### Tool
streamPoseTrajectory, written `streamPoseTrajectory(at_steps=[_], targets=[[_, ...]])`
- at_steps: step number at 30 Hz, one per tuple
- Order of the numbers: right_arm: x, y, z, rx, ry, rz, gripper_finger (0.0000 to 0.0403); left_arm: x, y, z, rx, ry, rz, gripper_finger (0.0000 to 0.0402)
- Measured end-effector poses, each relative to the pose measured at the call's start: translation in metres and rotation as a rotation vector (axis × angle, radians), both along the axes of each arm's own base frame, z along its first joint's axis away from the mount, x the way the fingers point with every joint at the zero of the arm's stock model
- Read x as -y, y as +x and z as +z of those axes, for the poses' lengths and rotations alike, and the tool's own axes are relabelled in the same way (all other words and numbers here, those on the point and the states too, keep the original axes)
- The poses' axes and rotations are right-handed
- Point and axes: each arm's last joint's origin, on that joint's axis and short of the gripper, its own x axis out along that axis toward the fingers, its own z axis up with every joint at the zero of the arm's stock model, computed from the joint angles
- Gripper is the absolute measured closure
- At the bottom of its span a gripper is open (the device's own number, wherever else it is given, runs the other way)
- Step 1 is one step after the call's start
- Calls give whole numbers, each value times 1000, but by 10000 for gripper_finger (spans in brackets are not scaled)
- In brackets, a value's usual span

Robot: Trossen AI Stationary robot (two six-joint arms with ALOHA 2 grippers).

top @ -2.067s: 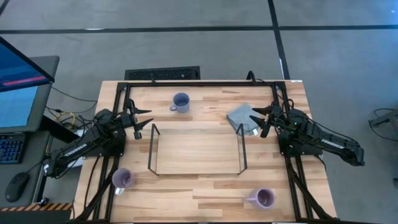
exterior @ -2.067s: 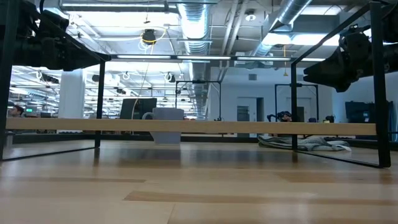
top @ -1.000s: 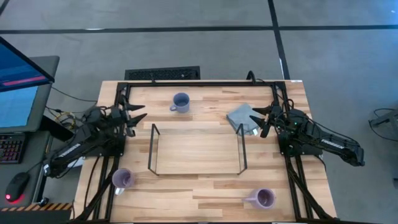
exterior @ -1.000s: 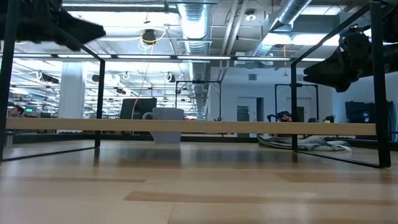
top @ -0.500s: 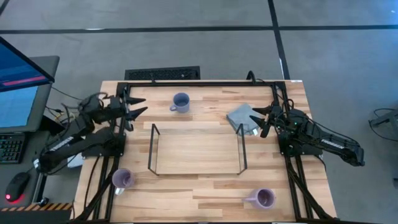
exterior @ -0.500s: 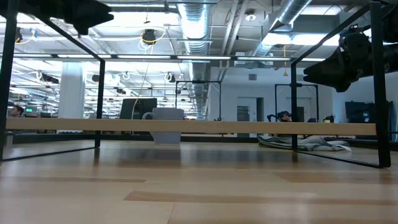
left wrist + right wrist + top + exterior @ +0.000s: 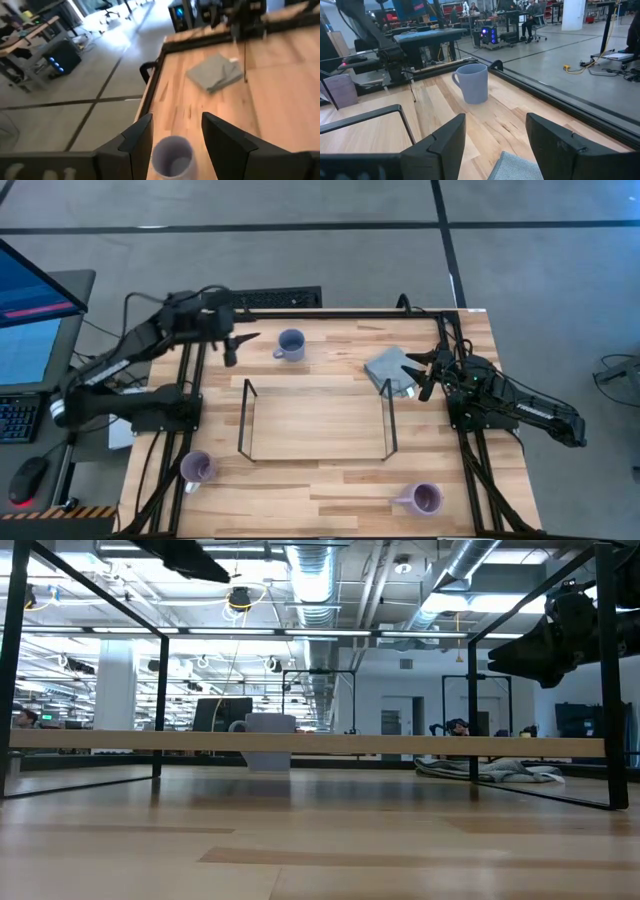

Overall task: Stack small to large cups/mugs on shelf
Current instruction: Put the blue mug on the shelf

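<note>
The blue-grey mug [image 7: 290,344] stands upright on the table near the far edge, also showing in the left wrist view [image 7: 171,157] and the right wrist view [image 7: 471,82]. My left gripper [image 7: 237,345] [image 7: 175,120] hangs open in the air just left of it, touching nothing. Two lavender mugs stand near the front edge, one left [image 7: 196,468], one right [image 7: 425,498]. The shelf [image 7: 315,423] [image 7: 300,741] sits mid-table, nothing on its board. My right gripper [image 7: 425,375] [image 7: 496,120] waits open over the folded grey cloth's right edge.
The folded grey cloth [image 7: 392,370] [image 7: 515,170] lies right of the shelf's far right corner. A black metal frame [image 7: 320,313] runs around the table. A monitor [image 7: 35,310] stands off the table's left side. Bare wood lies between the shelf and the far edge.
My left arm has risen from the table's left edge and swung toward the far edge and to the right, ending beside the blue-grey mug, its gripper staying open. My right arm and all the mugs have kept still.
</note>
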Motion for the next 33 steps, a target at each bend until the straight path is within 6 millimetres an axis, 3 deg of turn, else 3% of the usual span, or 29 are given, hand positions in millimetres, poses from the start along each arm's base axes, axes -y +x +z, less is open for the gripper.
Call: streamPoseTrajectory(at_steps=[6,12,21,33], targets=[[0,0,0,0,0,0,172,-27,34,3,-144,31,15,257],[0,0,0,0,0,1,172,-52,65,-7,-334,-9,-24,288],[0,0,0,-1,1,0,172,-84,108,-40,-577,90,-168,331],[0,0,0,12,31,-2,172,-116,146,-92,-811,121,-160,370]])
